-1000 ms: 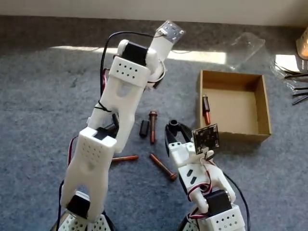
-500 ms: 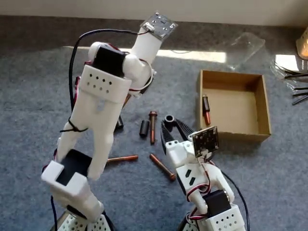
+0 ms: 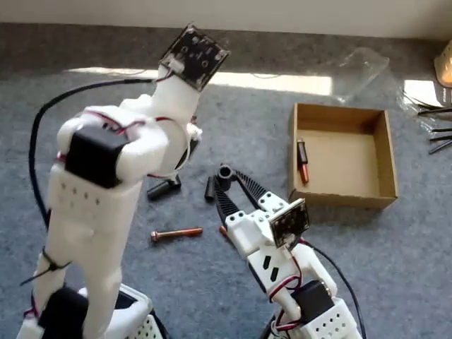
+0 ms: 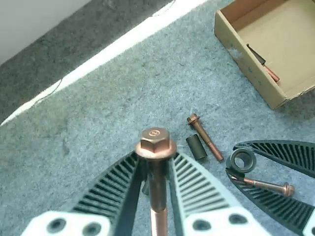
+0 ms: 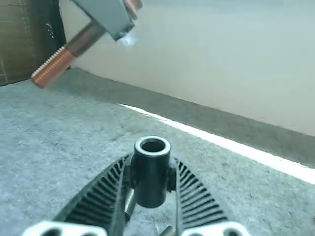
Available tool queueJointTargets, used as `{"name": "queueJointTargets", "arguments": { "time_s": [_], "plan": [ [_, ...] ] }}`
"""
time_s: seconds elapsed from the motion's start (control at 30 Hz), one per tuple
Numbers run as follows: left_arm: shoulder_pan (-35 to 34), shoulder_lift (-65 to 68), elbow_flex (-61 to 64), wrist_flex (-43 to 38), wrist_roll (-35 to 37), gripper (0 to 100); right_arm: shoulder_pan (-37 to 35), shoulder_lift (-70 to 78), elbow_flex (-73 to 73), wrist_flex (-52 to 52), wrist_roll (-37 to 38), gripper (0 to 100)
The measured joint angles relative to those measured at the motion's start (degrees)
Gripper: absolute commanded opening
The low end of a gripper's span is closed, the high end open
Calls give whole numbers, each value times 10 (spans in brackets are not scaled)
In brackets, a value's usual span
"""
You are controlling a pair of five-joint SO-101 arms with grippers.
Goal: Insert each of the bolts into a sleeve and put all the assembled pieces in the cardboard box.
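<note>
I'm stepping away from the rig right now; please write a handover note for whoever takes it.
Left gripper: shut on a bolt, raised above the carpet.
Right gripper: shut on a sleeve; bolt and sleeve are apart.
Done: one assembled piece lies in the box.
Left: join the held pair, box it, then pair the loose bolts and loose sleeves on the carpet.

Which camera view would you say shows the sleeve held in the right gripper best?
The right wrist view: the sleeve stands upright, clamped in the right gripper, bore open. The left wrist view shows it end-on as a ring; the high view shows it small at the gripper's tip.
</note>
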Motion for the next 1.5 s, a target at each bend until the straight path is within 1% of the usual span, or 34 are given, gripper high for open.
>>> {"name": "queueJointTargets", "arguments": {
  "time_s": [0.1, 0.27, 0.37, 0.53, 0.63, 0.73, 0.8, 0.9, 1.13, 1.27, 1.37, 1.5],
  "plan": [
    [0, -72, 74, -49, 0, 6, -11, 0, 2, -2, 11, 4],
    [0, -209, 228, -169, 0, 6, -14, 0, 2, -2, 12, 4],
    [5, -291, 333, -253, 1, 6, -14, 0, 2, -2, 12, 4],
    [43, -404, 505, -418, 1, 6, -14, 0, 2, -2, 12, 4],
    [56, -443, 593, -518, 0, 6, -14, 0, 2, -2, 12, 4],
    [59, -459, 649, -586, -1, 6, -14, 0, 2, -2, 12, 4],
    [58, -460, 662, -615, 17, 6, -14, 0, 2, -2, 12, 4],
    [57, -464, 664, -637, 76, 6, -14, 0, 2, -1, 12, 4],
    [57, -468, 664, -644, 168, 10, -14, 0, 2, 0, 12, 4],
    [57, -468, 664, -644, 231, 7, -14, 0, 2, 0, -16, 4],
    [57, -468, 664, -644, 252, 7, -14, 0, 2, 0, -20, 4],
    [66, -468, 664, -644, 257, 7, -14, 0, 2, 0, -21, 4]
  ]
}}
